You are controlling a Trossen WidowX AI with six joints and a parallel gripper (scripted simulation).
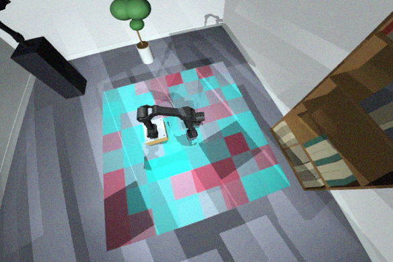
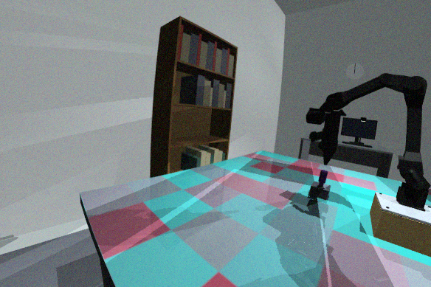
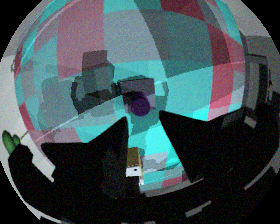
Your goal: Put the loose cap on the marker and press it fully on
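Observation:
A purple cap (image 2: 323, 176) (image 3: 140, 106) stands upright above the dark holder block (image 2: 319, 191) (image 3: 145, 89), in line with the marker's place. The marker body is hidden, and how far down the cap sits cannot be told. My gripper (image 2: 327, 163) (image 3: 143, 117) points down with its tips just above the cap. In the wrist view the two black fingers stand apart with nothing held between them, and the round cap top shows just beyond the tips. In the top view the arm covers much of this spot, and cap and marker cannot be made out there.
The arm's base stands on a box with a white top (image 1: 161, 129) (image 2: 384, 222) beside the holder. The table top (image 1: 183, 182) (image 2: 177, 259) is a patchwork of cyan, red and grey with shadows. A bookcase (image 1: 323, 118) (image 2: 162, 111) and a plant (image 1: 134, 7) stand beyond the table.

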